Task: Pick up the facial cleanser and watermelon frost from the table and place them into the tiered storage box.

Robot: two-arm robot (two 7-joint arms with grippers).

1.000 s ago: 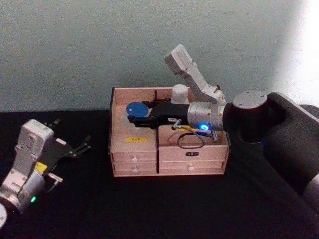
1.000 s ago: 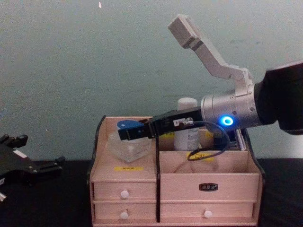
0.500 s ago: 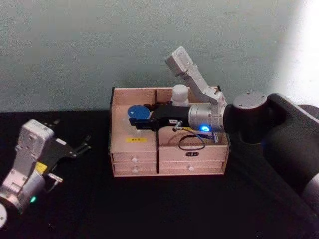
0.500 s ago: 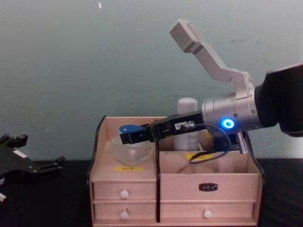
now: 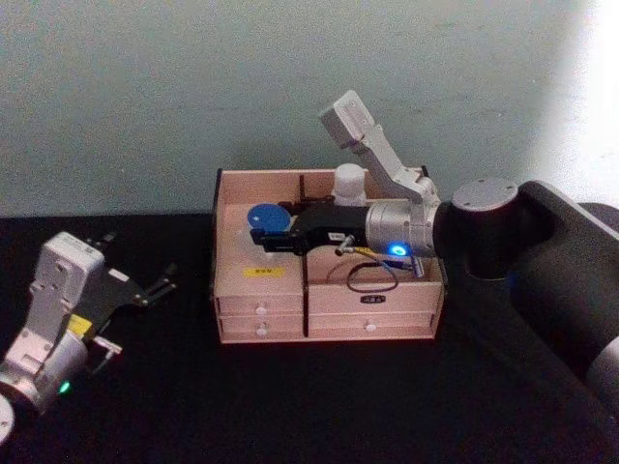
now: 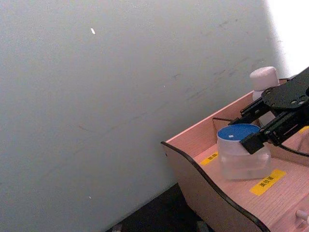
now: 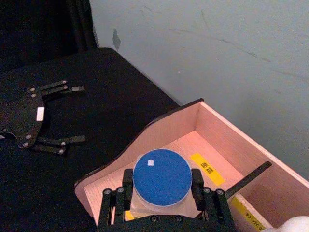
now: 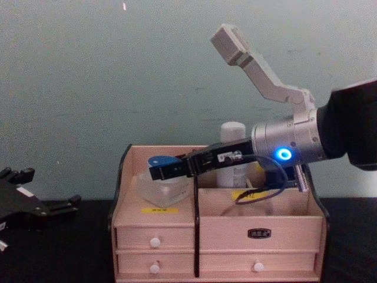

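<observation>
Right pincer (image 7: 161,198) clamping watermelon frost (image 7: 161,178) at sides, inside left compartment of tiered storage box (image 5: 242,290). Likely light, rigid, slick jar; gripping body under blue lid. Left pincer (image 5: 145,287) idling spread over counter (image 5: 290,406).

I count one storage box (image 5: 228,253) with three white-knobbed drawers (image 8: 155,242), one white bottle (image 8: 232,154), one blue-lidded jar (image 7: 161,176), and two grippers, left (image 5: 135,286) and right (image 7: 161,212).

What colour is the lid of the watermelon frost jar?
Blue, with a tiny pale mark on the watermelon frost lid; clearest in the right wrist view.
</observation>
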